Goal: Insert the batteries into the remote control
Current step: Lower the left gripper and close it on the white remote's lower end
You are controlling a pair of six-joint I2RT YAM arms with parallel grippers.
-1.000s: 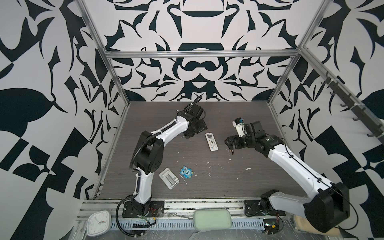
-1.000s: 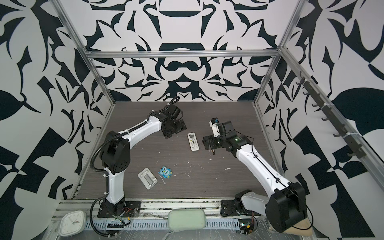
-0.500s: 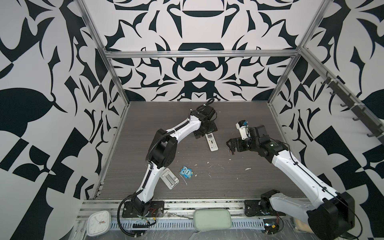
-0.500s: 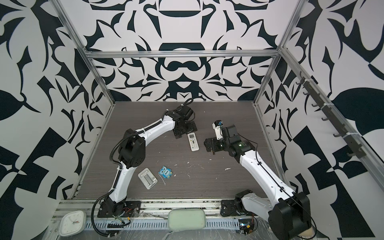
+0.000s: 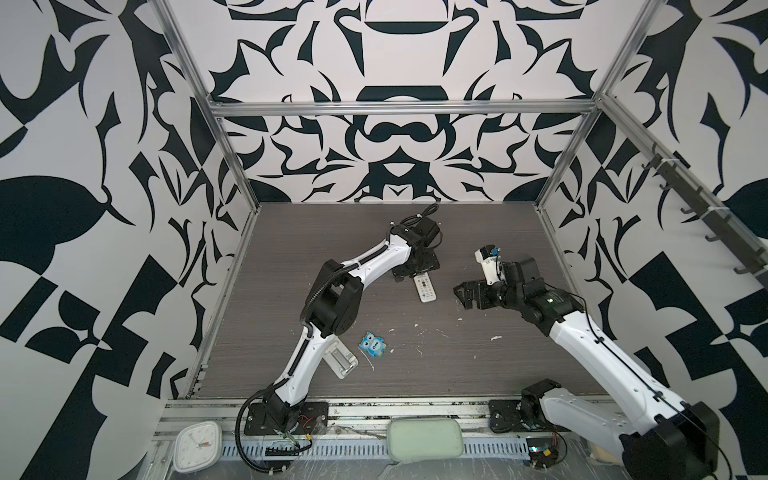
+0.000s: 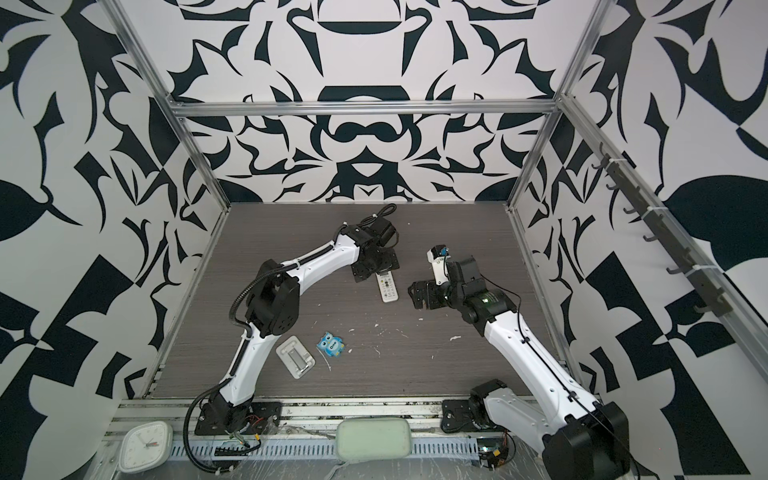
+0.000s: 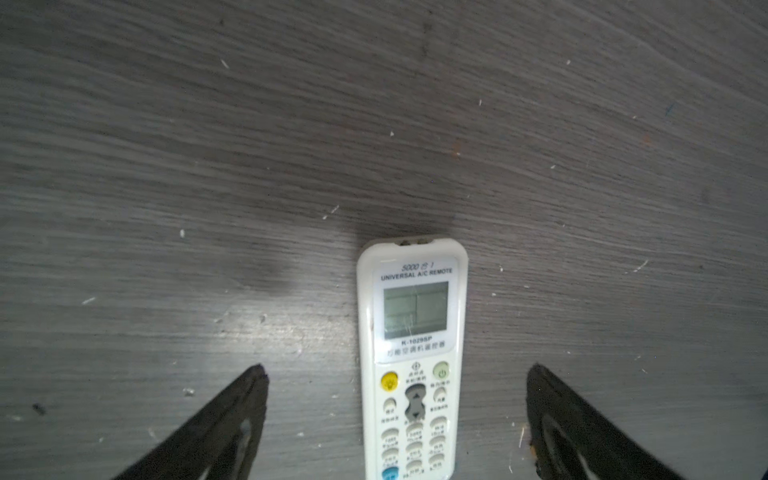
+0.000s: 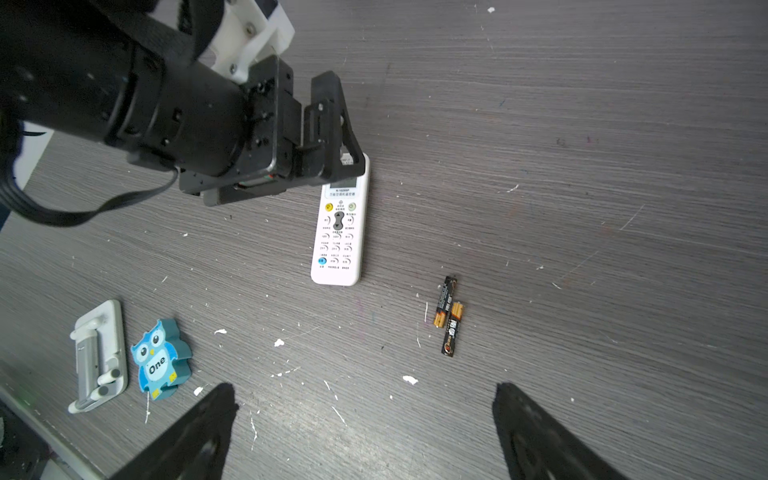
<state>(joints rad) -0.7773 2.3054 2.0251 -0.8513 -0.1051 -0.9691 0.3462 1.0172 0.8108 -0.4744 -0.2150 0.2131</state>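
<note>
The white remote control [image 5: 426, 289] [image 6: 387, 287] lies buttons up on the dark table. My left gripper [image 7: 397, 368] hangs open over its screen end, one finger on each side of the remote control [image 7: 411, 361] with a gap on both sides. Two batteries [image 8: 444, 301] [image 8: 452, 328], dark with orange bands, lie side by side on the table just off the remote control's [image 8: 338, 232] button end. My right gripper [image 8: 365, 387] is open and empty, above the table short of the batteries. In both top views the batteries are hidden near the right gripper [image 5: 462, 293] [image 6: 417, 295].
A blue owl-shaped item [image 5: 374, 344] [image 8: 160, 359] and a white tray with a metal piece [image 5: 343, 357] [image 8: 97, 355] lie near the front left by the left arm. White crumbs dot the table. Patterned walls close in three sides.
The left gripper has moved to the right, from beside the remote control to over its far end. The right gripper has hardly moved.
</note>
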